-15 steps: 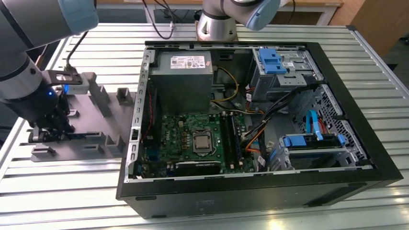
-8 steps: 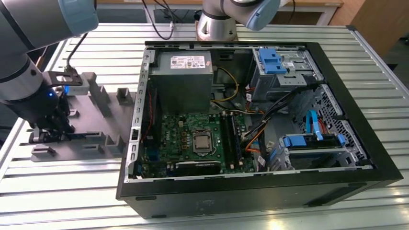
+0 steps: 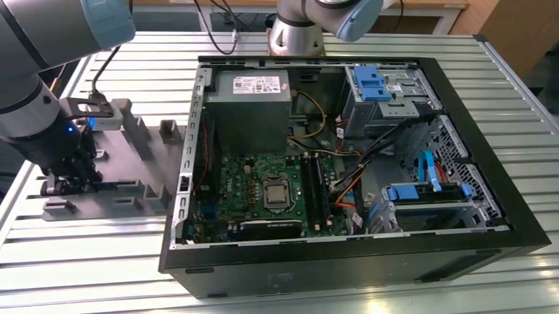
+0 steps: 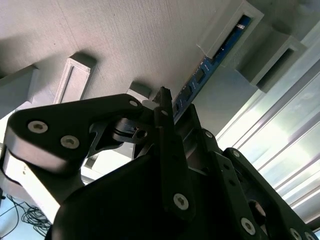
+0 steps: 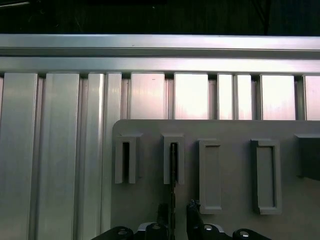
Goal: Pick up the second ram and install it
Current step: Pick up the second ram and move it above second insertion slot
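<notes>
First wrist view: gripper [image 5: 177, 209], jaws apart, straddles the second ram [image 5: 173, 192], held on edge by the grey tray [image 5: 230, 130], seemingly to expose both faces.

The exterior view looks down on the computer case [image 3: 349, 261] and grey tray [image 3: 131, 163]; both wrist views hang close over that tray, probably facing down.

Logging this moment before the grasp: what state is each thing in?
ram, upright on edge in a tray slot, not lifted
gripper, open, straddling the ram
tray, flat on the table, beside the case
case, lying on its side, panel off, motherboard exposed
</notes>
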Robot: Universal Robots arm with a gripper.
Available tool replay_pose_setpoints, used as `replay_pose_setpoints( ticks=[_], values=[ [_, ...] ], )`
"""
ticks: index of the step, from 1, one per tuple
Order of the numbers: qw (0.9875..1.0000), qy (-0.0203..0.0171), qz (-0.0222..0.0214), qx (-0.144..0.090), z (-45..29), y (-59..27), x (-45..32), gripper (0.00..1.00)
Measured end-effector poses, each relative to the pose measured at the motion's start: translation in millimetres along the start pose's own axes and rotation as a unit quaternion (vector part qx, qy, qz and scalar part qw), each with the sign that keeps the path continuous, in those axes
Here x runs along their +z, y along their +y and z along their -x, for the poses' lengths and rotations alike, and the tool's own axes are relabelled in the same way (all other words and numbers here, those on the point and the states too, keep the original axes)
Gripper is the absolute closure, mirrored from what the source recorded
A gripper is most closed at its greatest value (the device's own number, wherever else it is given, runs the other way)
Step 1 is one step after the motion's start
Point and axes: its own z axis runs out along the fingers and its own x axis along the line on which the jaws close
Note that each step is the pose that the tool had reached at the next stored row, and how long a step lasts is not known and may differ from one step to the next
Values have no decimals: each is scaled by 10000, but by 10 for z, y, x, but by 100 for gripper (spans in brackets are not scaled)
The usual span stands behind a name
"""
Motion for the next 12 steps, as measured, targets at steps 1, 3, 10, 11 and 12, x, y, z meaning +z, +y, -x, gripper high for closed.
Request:
replay_pose_setpoints(
  ticks=[1,3,10,11,12],
  values=[
    [10000,0,0,0,0,0,0,71],
    [10000,1,1,0,0,0,-1,71],
    [10000,1,1,0,0,0,0,80],
    [10000,1,0,0,1,0,0,80],
    [10000,0,1,0,0,0,0,80]
  ],
)
